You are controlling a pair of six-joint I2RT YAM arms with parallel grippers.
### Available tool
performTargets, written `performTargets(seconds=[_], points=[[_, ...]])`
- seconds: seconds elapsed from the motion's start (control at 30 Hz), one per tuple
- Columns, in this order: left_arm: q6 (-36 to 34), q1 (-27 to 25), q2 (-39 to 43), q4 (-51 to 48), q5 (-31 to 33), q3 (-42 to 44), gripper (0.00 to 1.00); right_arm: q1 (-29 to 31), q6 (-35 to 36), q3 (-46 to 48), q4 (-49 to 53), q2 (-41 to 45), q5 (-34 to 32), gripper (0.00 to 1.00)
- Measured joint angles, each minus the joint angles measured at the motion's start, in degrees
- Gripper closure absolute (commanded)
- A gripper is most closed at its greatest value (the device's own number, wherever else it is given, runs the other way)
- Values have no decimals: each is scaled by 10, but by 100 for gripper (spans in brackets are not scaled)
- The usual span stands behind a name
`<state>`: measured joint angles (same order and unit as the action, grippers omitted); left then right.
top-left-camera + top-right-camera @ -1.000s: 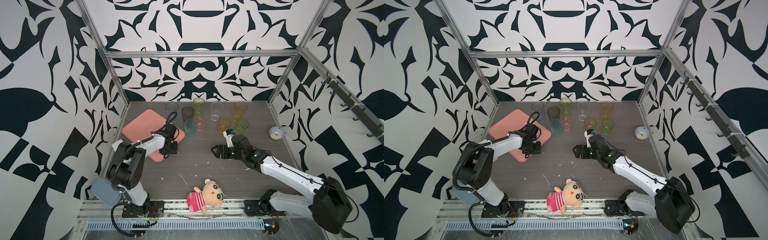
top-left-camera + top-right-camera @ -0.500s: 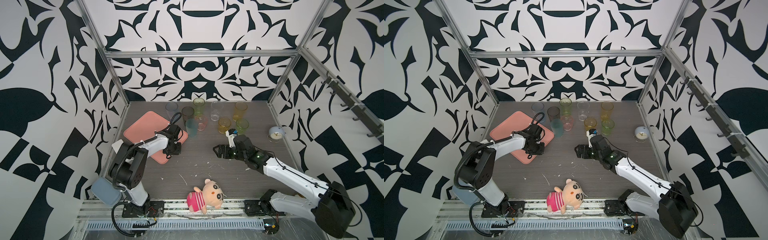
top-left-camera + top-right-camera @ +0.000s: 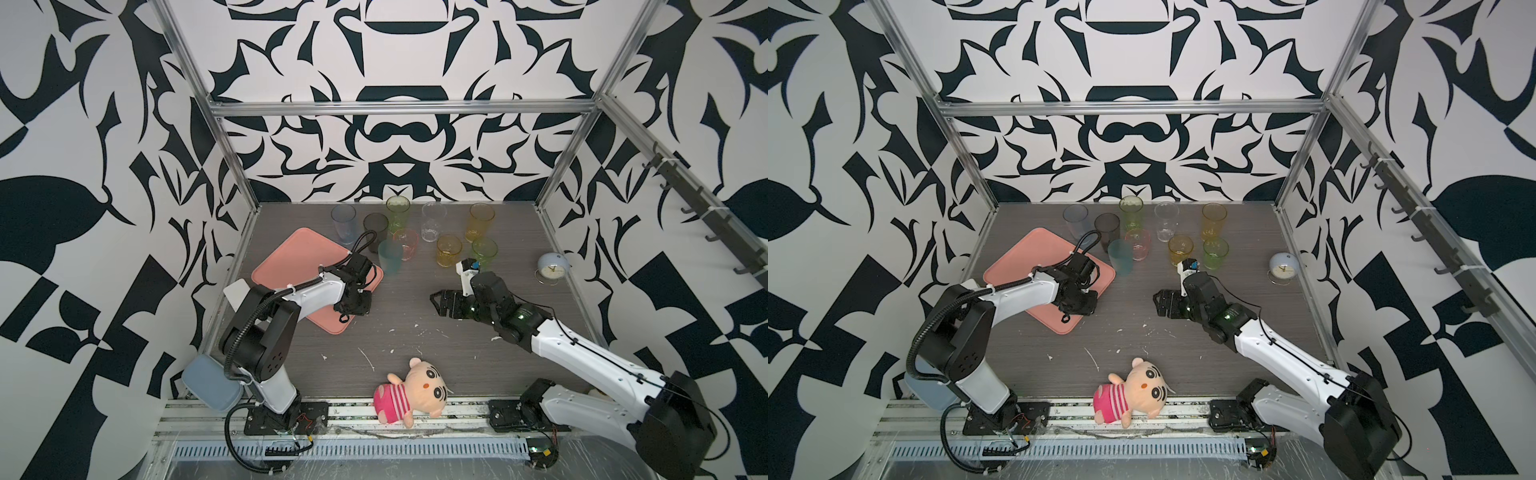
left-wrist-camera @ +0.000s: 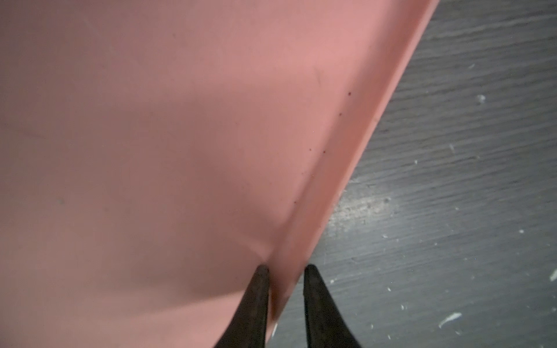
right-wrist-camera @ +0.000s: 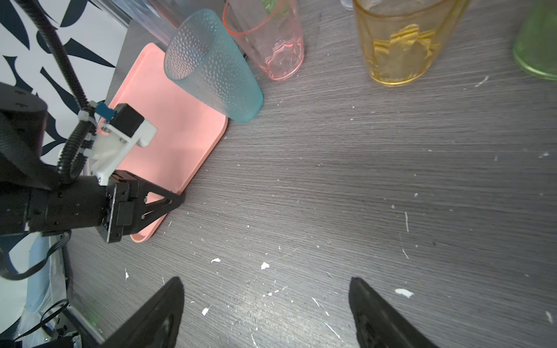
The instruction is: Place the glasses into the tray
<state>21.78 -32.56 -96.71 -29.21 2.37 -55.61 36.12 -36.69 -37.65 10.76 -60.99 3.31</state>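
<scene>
The left gripper (image 4: 283,268) has its jaws clamped on the pink tray (image 3: 291,266) rim. The right gripper (image 5: 265,280) jaws gape above the counter (image 3: 409,301). The glasses (image 3: 433,220) stand on the counter, the teal glass (image 3: 390,257) at the tray's corner.

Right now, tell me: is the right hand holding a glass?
No, the right hand is open over the table, nothing between its fingers.

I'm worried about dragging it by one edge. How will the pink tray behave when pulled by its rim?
The tray probably flexes: its floor puckers where the left gripper pinches the rim. It looks thin and light, so it should slide across the table easily. The teal glass close by its corner might get nudged.
</scene>
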Motion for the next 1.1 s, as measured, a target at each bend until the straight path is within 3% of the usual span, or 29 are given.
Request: performTargets(seconds=[0.67, 0.97, 1.1], points=[[17, -112, 11, 14, -10, 14, 87, 0, -60, 0, 40, -14, -38, 22], [52, -173, -17, 59, -52, -9, 87, 12, -94, 0, 39, -36, -39, 29], [67, -187, -19, 83, -77, -9, 82, 26, -107, 0, 34, -55, -42, 32]])
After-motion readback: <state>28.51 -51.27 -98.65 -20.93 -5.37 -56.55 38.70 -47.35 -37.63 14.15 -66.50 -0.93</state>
